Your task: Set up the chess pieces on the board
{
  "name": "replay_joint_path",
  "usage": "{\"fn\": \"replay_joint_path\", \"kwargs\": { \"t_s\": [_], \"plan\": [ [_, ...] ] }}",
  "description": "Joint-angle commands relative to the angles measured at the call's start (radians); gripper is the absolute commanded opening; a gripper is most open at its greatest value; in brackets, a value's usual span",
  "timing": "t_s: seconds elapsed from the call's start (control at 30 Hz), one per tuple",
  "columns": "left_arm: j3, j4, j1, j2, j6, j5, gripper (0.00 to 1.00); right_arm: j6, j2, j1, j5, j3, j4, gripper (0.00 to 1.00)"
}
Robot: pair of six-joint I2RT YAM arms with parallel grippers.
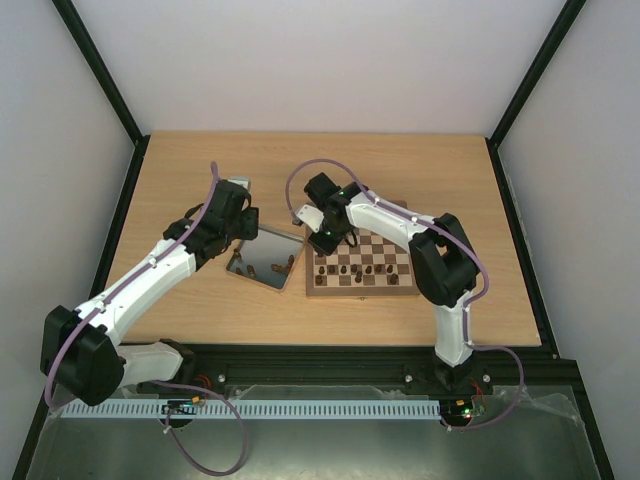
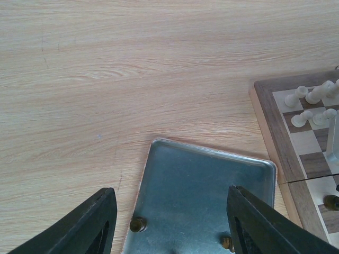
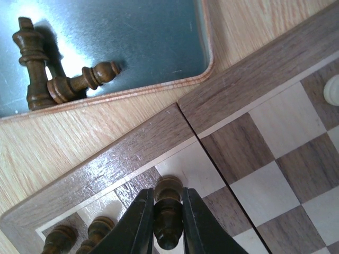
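Observation:
My right gripper [image 3: 168,194] is shut on a dark brown chess piece [image 3: 168,222] that stands on a pale square beside the board's [image 3: 132,153] middle fold, next to two more dark pieces [image 3: 98,230]. The top view shows this gripper [image 1: 325,240] over the board's [image 1: 360,293] left edge. My left gripper [image 2: 170,193] hangs open and empty above the metal tray [image 2: 201,180]. In the tray two dark pieces lie on their sides. Two dark pieces [image 2: 137,224] show low in the left wrist view.
Cream pieces [image 2: 296,97] stand on the far rows of the board [image 2: 267,121]. The tray [image 1: 265,262] lies just left of the board, their edges nearly touching. Bare wooden table [image 1: 200,180] stretches to the far and left sides, closed in by white walls.

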Motion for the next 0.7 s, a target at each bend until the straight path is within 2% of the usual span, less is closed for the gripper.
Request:
{"fn": "replay_joint_path", "kwargs": {
  "t_s": [0.0,0.37,0.67],
  "plan": [
    [-0.009,0.008,0.008,0.003,0.009,-0.013,0.59,0.006,0.005,-0.001,0.007,0.026,-0.064,0.11],
    [-0.012,0.009,0.011,0.006,0.009,-0.012,0.58,0.004,-0.097,-0.014,0.028,0.016,-0.079,0.05],
    [-0.013,0.009,0.011,0.013,0.011,-0.003,0.58,0.004,-0.271,-0.131,0.013,-0.087,-0.11,0.05]
  ]
}}
